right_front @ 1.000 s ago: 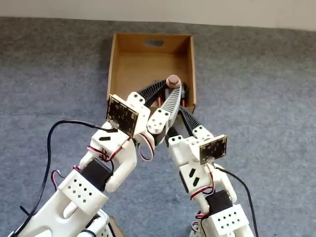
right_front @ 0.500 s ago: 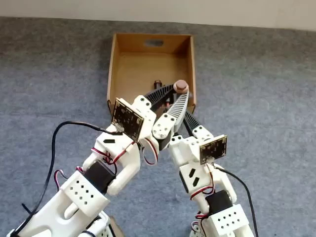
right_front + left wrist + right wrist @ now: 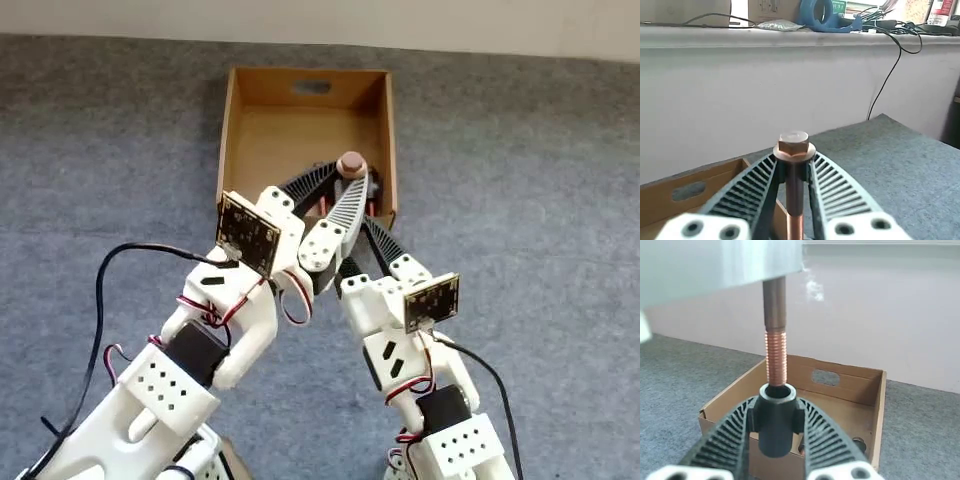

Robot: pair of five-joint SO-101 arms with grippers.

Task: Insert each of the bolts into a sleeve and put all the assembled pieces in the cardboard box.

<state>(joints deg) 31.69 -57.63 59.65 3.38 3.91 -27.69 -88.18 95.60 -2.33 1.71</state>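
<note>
Right wrist view | right fingers pinch dark sleeve, bore up, over cardboard box | left fingers pinch bolt below its head | bolt axis vertical, threaded tip at sleeve mouth (looks aligned) | next move likely straight down

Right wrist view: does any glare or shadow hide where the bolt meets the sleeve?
Right wrist view: the light is even, with no glare on the bolt threads, which are readable down to the sleeve mouth; a pale shape near the camera covers the bolt's head. Left wrist view: the head is evenly lit, no shadow. High view: flat light, no hard shadows.
</note>
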